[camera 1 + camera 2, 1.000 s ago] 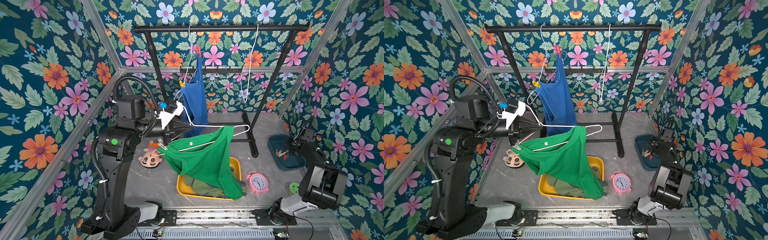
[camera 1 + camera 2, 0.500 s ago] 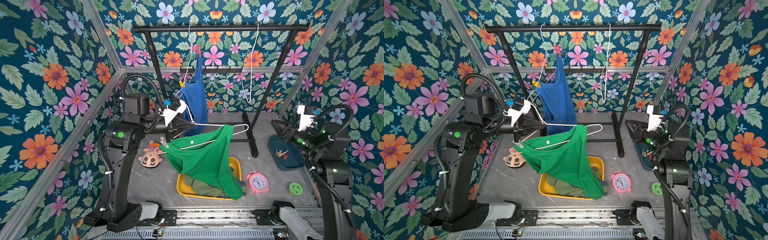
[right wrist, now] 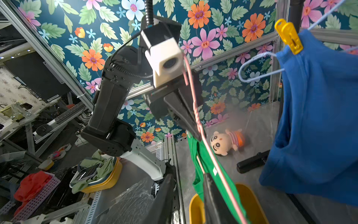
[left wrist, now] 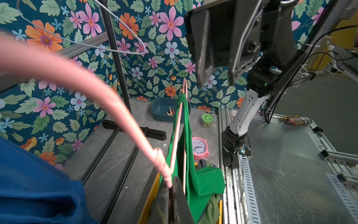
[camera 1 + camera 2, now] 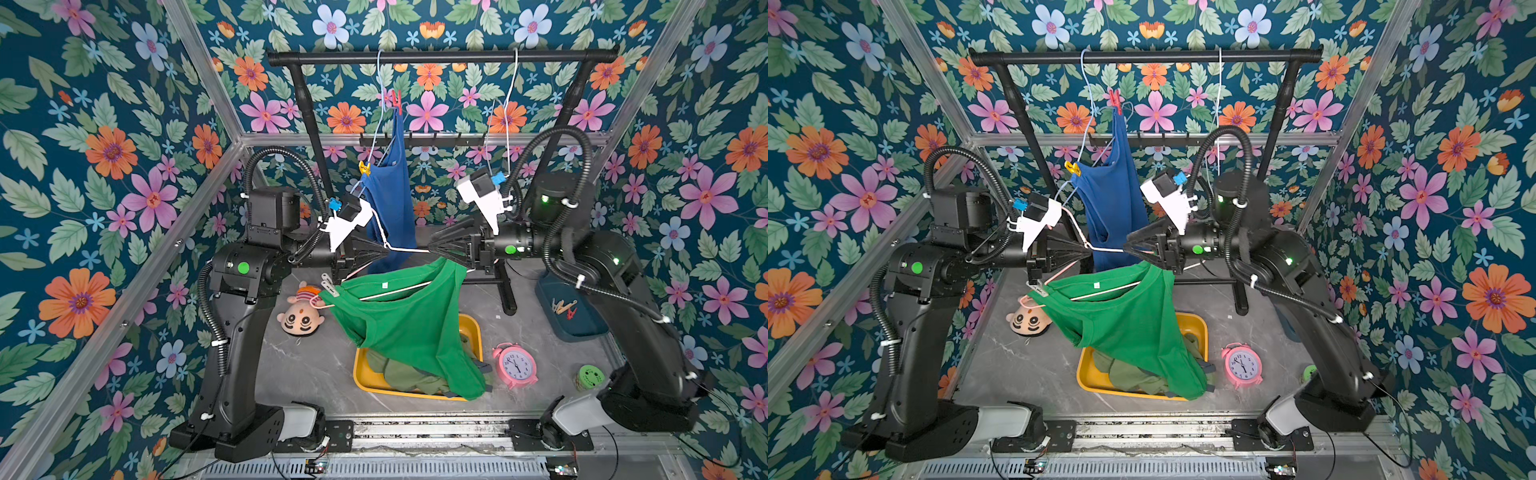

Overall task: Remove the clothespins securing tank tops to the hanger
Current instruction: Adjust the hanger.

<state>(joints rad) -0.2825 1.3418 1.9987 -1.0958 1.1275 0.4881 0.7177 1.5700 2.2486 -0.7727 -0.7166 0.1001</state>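
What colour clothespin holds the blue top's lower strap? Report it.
Yellow clothespin; right wrist view shows it best.

The only marks that can be read are the hour numerals on the dial of the pink alarm clock [image 5: 515,365] [image 5: 1243,364], lower right in both top views. The 12 seems legible. The white tag [image 5: 385,285] on the green tank top [image 5: 407,324] is too small to read.

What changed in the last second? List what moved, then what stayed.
The right gripper left the dark blue plastic bin, rose and swung to the centre; it is open near the pink wire hanger, facing the left gripper. The left arm shifted slightly. Nothing taken or released. Unchanged: left gripper shut on the hanger, bright green tank top draped on it, blue tank top pinned by red clothespin and yellow clothespin.
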